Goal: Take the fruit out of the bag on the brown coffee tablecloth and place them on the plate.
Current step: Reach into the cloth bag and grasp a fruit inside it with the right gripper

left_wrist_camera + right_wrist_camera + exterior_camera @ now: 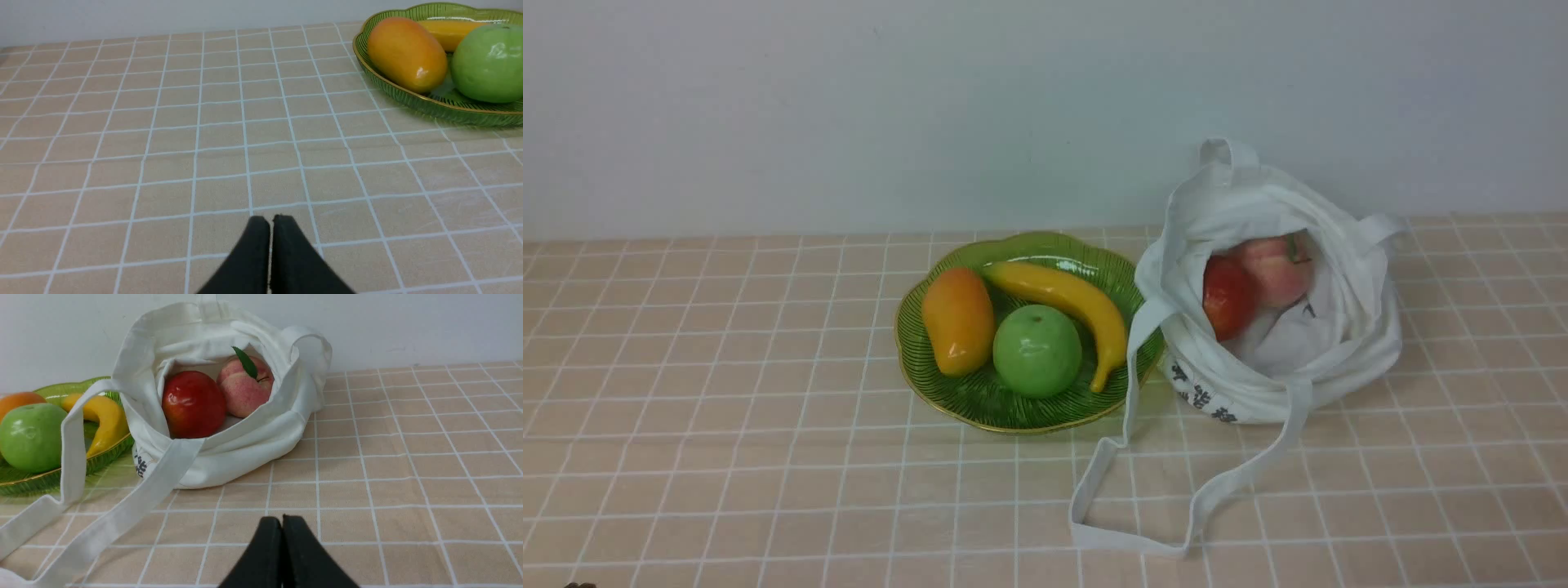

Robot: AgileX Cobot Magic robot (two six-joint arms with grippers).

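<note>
The white cloth bag lies open on the checked tan tablecloth, right of the green plate. Inside it sit a glossy deep red apple and a paler pink-red peach with a green leaf. The right wrist view shows the bag, the red apple and the pink peach. My right gripper is shut and empty, low over the cloth, short of the bag. My left gripper is shut and empty over bare cloth, apart from the plate.
The plate holds an orange mango, a green apple and a yellow banana. The bag's long strap loops over the cloth in front, one part lying across the plate's right rim. A pale wall stands behind.
</note>
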